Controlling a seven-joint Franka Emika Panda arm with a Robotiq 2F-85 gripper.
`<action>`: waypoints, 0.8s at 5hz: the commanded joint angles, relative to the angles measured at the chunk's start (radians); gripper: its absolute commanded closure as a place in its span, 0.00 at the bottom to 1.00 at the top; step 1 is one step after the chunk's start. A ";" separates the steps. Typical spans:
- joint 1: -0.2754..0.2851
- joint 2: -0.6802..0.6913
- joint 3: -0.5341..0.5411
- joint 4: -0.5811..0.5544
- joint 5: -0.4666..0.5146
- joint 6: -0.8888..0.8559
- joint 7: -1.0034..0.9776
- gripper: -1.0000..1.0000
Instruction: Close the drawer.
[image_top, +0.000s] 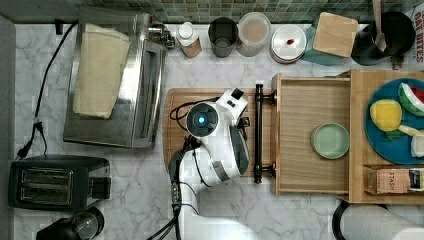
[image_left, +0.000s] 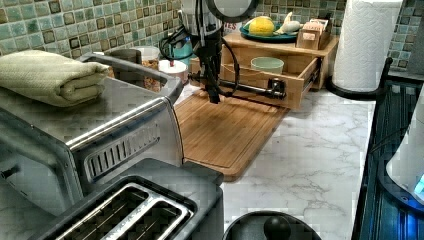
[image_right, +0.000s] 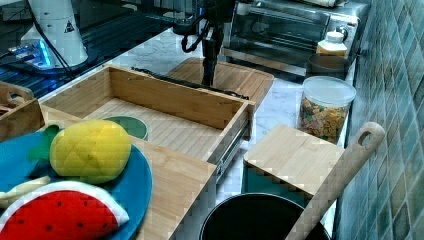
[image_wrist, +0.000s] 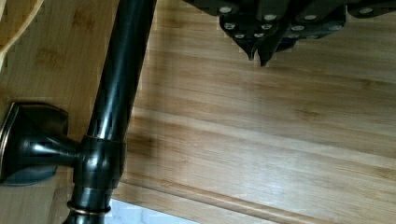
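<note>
The light-wood drawer stands pulled out of its cabinet toward the top view's left, with a pale green bowl inside. Its long black bar handle runs across the front, also seen close up as the handle. My gripper hangs just to the top view's left of the handle, over the bamboo cutting board. The gripper is shut with nothing between its fingertips and stands apart from the bar. From the side, the gripper points down in front of the drawer, the gripper beyond the drawer.
A toaster oven with a folded towel on top and a black toaster stand at the top view's left. Jars line the back wall. A blue plate of toy fruit sits on the cabinet; a paper towel roll stands beside it.
</note>
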 joint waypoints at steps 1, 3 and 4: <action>-0.047 -0.011 -0.028 0.020 0.020 0.024 -0.020 1.00; -0.092 -0.041 -0.049 -0.011 0.044 0.041 -0.087 1.00; -0.115 -0.042 -0.074 -0.016 0.058 0.057 -0.137 1.00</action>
